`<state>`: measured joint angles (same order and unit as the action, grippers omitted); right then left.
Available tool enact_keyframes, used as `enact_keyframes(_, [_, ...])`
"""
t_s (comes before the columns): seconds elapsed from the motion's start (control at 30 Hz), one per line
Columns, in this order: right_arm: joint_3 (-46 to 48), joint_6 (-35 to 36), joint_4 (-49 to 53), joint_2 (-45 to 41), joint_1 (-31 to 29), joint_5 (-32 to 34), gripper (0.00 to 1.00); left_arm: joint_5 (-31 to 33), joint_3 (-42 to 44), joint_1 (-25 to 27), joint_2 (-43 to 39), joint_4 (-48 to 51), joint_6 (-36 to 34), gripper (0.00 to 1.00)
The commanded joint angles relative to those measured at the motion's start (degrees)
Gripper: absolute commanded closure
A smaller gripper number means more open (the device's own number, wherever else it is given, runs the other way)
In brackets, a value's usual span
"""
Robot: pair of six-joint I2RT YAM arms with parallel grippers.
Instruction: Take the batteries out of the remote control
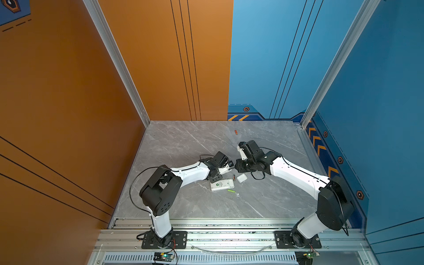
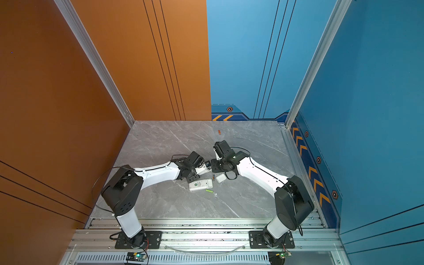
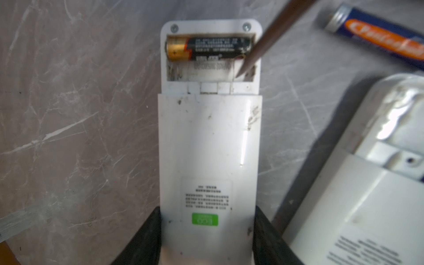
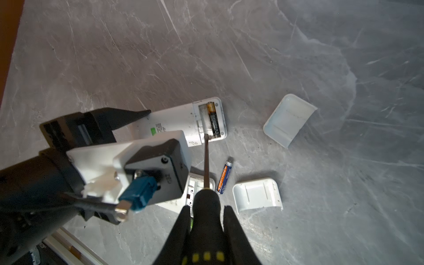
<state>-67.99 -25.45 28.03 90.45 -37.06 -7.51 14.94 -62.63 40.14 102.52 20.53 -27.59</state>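
My left gripper is shut on the remote control, a narrow white one held low over the table with its back up. Its compartment is uncovered and holds a black-and-gold battery beside an empty slot. My right gripper is shut on a black-and-yellow screwdriver, whose tip rests in that empty slot next to the battery. A blue-and-orange battery lies loose nearby. In both top views a lime green battery and an orange-red battery lie on the table.
A second white remote lies under the left wrist, back up. Two white lids rest on the grey marble table. The two wrists nearly meet at mid-table. Orange and blue walls enclose the table.
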Motion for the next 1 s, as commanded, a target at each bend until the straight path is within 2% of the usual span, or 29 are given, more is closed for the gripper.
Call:
enact_keyframes(0.0, [-1.85,-0.49,-1.60,-0.37,0.40,-0.53,1.00,-1.13,0.61,0.03,-1.26,0.58,-0.33,0.88])
enact_keyframes(0.97, [-1.18,3.11,3.59,1.33,0.41,3.80,1.00,-1.15,0.37,-0.51,-1.53,0.56,-0.76,0.88])
